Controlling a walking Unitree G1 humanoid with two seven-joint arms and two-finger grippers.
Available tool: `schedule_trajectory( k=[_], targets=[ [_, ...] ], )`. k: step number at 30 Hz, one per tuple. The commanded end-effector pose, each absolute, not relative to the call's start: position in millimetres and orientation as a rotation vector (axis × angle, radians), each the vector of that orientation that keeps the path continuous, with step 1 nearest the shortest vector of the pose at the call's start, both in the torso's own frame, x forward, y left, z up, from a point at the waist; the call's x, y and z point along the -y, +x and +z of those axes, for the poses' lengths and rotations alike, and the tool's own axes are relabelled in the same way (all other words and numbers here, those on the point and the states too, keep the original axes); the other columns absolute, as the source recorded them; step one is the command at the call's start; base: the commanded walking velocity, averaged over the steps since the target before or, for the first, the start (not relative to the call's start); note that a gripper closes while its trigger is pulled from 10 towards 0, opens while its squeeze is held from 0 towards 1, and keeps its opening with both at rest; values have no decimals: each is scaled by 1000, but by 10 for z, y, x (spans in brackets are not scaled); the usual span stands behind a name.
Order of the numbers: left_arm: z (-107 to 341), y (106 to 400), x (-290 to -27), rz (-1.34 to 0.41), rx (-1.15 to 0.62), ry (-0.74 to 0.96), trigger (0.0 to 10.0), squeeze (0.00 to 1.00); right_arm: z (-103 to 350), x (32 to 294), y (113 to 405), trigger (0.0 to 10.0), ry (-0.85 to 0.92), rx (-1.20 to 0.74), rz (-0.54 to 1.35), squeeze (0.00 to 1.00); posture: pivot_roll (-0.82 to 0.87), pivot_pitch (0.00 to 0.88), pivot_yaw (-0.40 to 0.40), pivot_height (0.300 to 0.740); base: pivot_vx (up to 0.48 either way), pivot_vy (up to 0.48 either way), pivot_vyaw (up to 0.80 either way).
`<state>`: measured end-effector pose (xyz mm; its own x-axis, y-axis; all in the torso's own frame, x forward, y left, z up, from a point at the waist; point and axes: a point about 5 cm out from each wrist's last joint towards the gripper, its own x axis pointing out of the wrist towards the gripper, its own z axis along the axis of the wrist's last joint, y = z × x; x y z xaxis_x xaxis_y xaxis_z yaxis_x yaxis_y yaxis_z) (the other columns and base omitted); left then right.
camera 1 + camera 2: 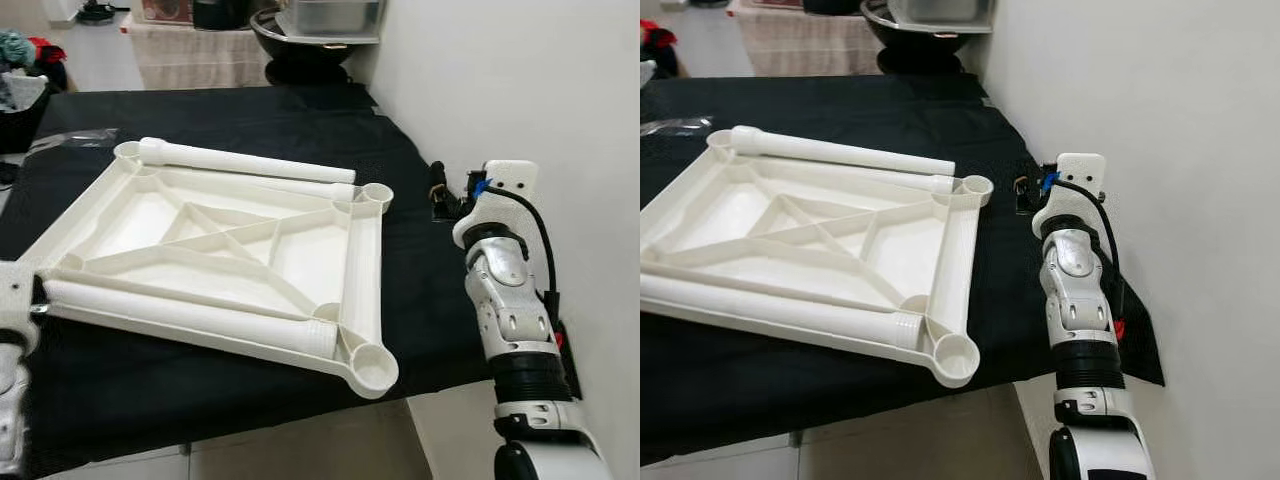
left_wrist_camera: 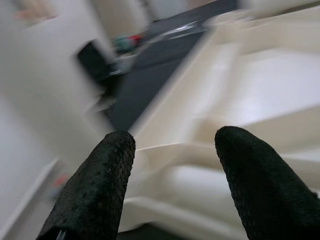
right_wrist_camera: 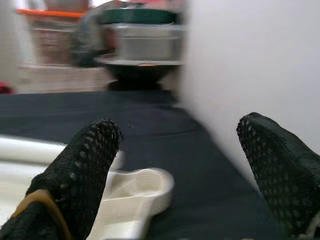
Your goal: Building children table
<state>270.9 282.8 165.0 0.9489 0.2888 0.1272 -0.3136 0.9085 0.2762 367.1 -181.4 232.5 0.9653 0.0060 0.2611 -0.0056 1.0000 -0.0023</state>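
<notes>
A: Head views first. What is on the surface?

B: A black cloth (image 1: 200, 110) covers it, and the white table top (image 1: 215, 255) lies upside down on the cloth, ribs up, with round leg sockets at its corners. One socket (image 1: 374, 368) sits by the near edge of the surface. Two white leg tubes lie along the table top's far side, another (image 1: 190, 315) along its near side.

A: And the arms?

B: The right arm (image 1: 505, 290) reaches up along the surface's right edge, next to the white wall (image 1: 1180, 120); its gripper is just off the table top's far right corner. The left arm (image 1: 15, 330) shows at the table top's near left corner.

A: Left wrist view?

B: Blurred. The left gripper (image 2: 175, 170) has its black fingers spread, with nothing between them. The pale ribbed plastic of the table top lies right in front.

A: Right wrist view?

B: The right gripper (image 3: 175, 165) is spread wide too, holding nothing. It hangs above the cloth, with a corner socket (image 3: 145, 182) just beside one finger and the wall by the other. A dark bowl (image 3: 137, 67) stands beyond the surface's far edge.
</notes>
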Motion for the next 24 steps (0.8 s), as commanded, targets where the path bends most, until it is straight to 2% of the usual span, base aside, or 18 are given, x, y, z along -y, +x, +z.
schedule_trajectory(
  k=[1,2,6,8,11,12,13,17,18,19,20,24],
  targets=[
    [1643,2755,-2399,118,111,240,10000,0,2238,1731,3688,10000,15,183,95,0,70,138,-123,740,0,0,0],
    [1649,2748,-2128,5,132,221,10000,0,2180,1683,3691,10000,27,128,151,0,67,133,-124,740,0,0,0],
    [1624,2654,-1580,-238,142,133,10000,0,2087,1647,3681,10000,111,18,242,0,66,131,-128,740,0,0,0],
    [1540,2476,-1202,-432,100,82,10000,0,2039,1686,3624,10000,173,-86,363,0,61,127,-126,740,0,0,0],
    [1496,2407,-1113,-480,79,68,10000,0,2000,1712,3573,10000,190,-137,428,0,60,127,-125,740,0,0,0],
    [1431,2309,-1030,-531,49,53,10000,0,1941,1782,3430,10000,236,-182,551,0,55,122,-125,740,0,0,0],
    [1408,2279,-1011,-547,39,49,10000,0,1925,1808,3370,10000,253,-188,594,0,55,122,-125,740,0,0,0],
    [1395,2256,-1002,-548,36,48,10000,0,1906,1853,3315,10000,239,-160,590,0,56,120,-125,740,0,0,0],
    [1387,2227,-1015,-493,42,85,10000,0,1844,1884,3237,10000,157,-93,513,0,56,119,-122,740,0,0,0],
    [1387,2227,-1015,-493,42,85,10000,0,1844,1884,3237,10000,157,-93,513,0,56,119,-122,740,0,0,0],
    [1388,2228,-1037,-452,50,93,10000,0,1822,1850,3217,10000,108,-46,433,0,55,114,-119,740,0,0,0],
    [1443,2220,-1061,-387,75,103,10000,0,1870,1683,3134,10000,106,43,314,0,65,108,-116,740,0,0,0]
  ],
)
